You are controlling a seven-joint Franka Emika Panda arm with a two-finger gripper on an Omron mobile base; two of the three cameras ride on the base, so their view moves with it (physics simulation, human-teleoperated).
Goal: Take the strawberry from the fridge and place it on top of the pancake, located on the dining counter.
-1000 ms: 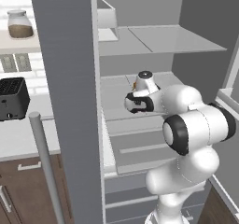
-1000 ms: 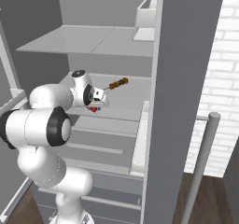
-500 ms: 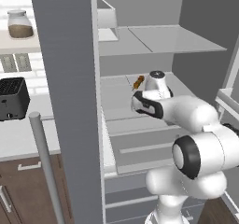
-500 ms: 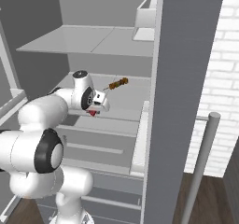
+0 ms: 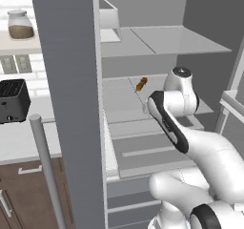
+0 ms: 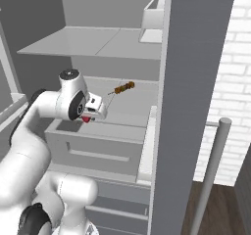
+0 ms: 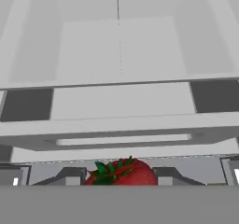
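Observation:
My gripper (image 6: 90,115) is inside the open fridge (image 5: 157,42), just above the middle shelf, and is shut on the strawberry (image 6: 86,119). In the hand view the bright red strawberry (image 7: 122,172) with its green leaves sits between the two dark fingertips (image 7: 70,175) at the bottom edge, facing pale grey shelves and a drawer front. In the left base view the white forearm covers the hand. The pancake and the dining counter are out of view.
A small brownish-orange elongated food item (image 5: 141,84) lies on the shelf behind the hand. A white box (image 5: 108,20) stands on the top shelf. The grey door edge and its silver bar handle (image 5: 45,166) flank the opening. A black toaster (image 5: 12,99) sits on the side worktop.
The arm has refolded, its elbow dropping low toward the base. The hand, still shut on the strawberry, has shifted a little toward the front of the fridge.

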